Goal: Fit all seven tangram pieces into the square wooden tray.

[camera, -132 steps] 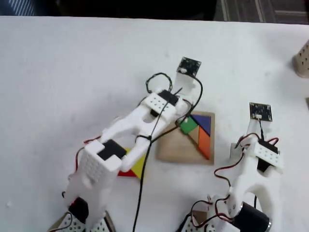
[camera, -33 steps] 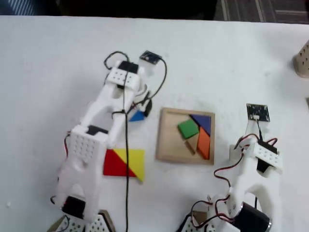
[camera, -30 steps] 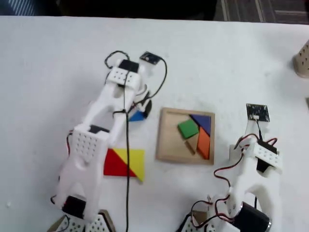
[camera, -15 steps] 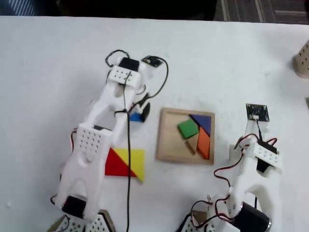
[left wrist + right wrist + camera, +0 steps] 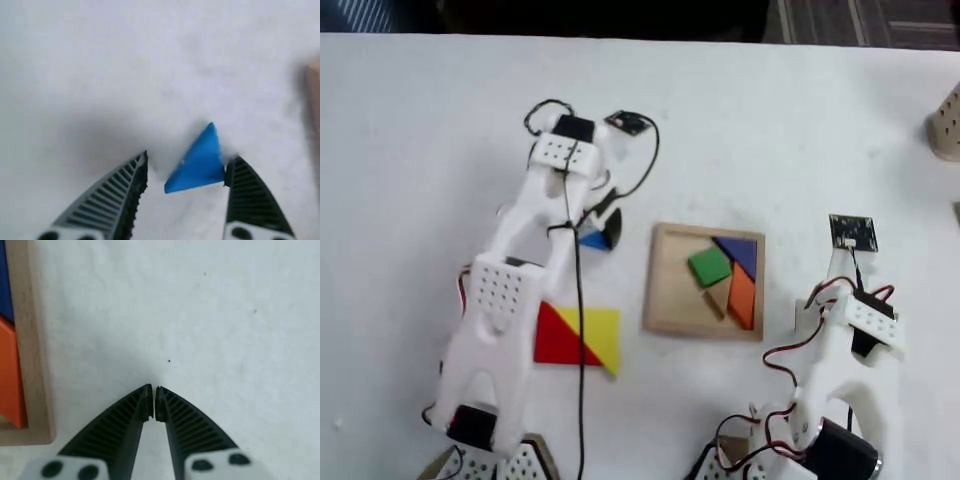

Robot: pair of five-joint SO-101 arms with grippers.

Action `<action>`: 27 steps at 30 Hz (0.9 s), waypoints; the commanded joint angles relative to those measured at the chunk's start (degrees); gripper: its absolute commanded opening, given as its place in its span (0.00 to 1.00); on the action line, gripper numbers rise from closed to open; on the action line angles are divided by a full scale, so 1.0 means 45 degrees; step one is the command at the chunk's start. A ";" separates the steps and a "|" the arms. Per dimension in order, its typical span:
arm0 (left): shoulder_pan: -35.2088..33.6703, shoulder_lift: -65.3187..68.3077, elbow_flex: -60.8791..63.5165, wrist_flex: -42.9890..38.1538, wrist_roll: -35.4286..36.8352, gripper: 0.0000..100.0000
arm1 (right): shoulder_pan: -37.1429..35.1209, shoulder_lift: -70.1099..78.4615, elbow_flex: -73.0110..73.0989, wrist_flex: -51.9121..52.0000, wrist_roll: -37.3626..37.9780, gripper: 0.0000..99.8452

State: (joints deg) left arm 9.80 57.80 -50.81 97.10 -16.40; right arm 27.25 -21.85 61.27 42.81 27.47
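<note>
Right gripper sat empty, fingers together, by the tray's right rim, toward the table's near edge; red triangle and yellow triangle lay touching left of the tray. Farther in, left gripper, fingers apart, straddled the blue triangle, flat on the table off the tray's far-left corner, crowded against one finger with its long edge facing the other. Actual contact was unclear; from above the gripper hid part of it.
</note>
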 commanded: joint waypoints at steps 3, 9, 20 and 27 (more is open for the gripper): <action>-0.0205 -0.1612 0.0313 -0.0215 0.0313 0.26 | -0.0088 -0.0381 -0.0039 -0.0205 0.0098 0.02; -0.0147 -0.4757 0.5138 -0.2833 0.0371 0.26 | -0.0107 -0.0381 -0.0039 -0.0225 0.0098 0.02; -0.0010 -0.7375 0.9319 -0.6173 -0.1348 0.29 | -0.0127 -0.0381 -0.0039 -0.0225 0.0078 0.02; -0.0029 -0.5343 0.7697 -0.6154 -0.4024 0.29 | -0.0127 -0.0381 -0.0039 -0.0225 0.0059 0.02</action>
State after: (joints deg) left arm 9.63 33.01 -11.69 70.37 -31.16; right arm 27.25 -21.85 61.27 42.81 27.47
